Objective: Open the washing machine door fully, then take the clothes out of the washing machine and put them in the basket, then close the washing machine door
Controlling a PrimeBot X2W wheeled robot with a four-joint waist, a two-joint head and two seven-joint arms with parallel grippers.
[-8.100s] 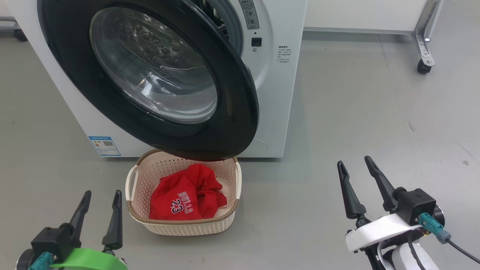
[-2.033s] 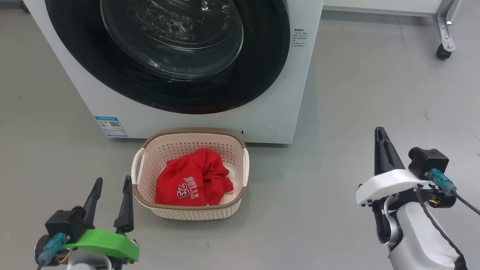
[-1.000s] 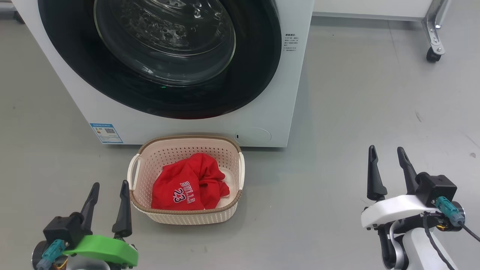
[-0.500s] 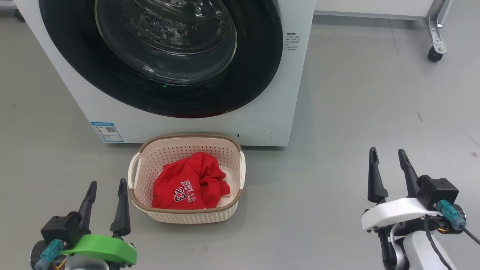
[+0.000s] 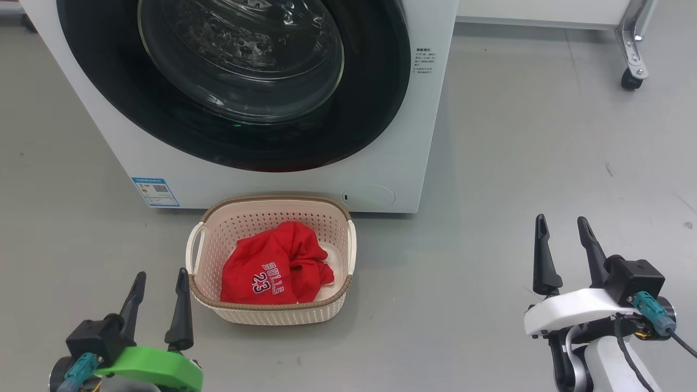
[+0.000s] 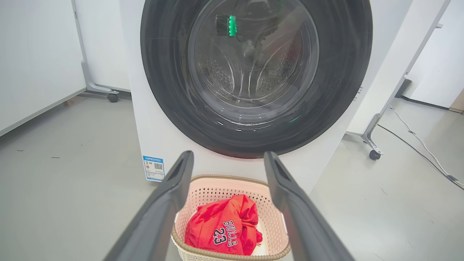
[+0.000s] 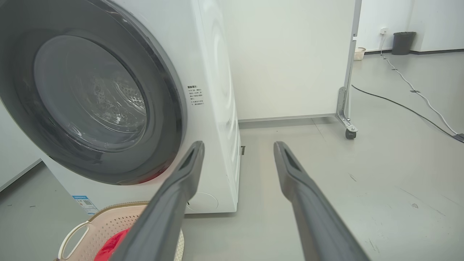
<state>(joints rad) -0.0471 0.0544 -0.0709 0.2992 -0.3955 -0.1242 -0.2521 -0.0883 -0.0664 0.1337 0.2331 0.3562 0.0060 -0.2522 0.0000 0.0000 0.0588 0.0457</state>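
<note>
Washing machine door (image 5: 239, 60) now sits shut, flush on the washing machine (image 5: 430, 136) front. In the earliest frame it hung swung out over the basket (image 5: 272, 317). Vs. half a sec. back, nothing of note differs.

Door: wide glossy black ring round a bulging clear glass bowl, w/ the holed steel drum seen thru it.

Clothes (image 5: 272, 267): crumpled red jersey, "BULLS 23" in white facing up, white fabric at its right. They lie in the basket, which stands on the floor (image 5: 517, 136) just in front of the machine's lower edge, below the door. Blue label (image 5: 155, 191) sits at the machine's lower left corner.

Left gripper (image 5: 162, 272): fingers spread, empty, near the basket's near-left corner, not touching. Right gripper (image 5: 560, 218): fingers spread, empty, well apart from the basket.

Bare grey floor lies open right of machine & basket. A wheeled metal frame leg (image 5: 629, 54) stands at far upper right.
</note>
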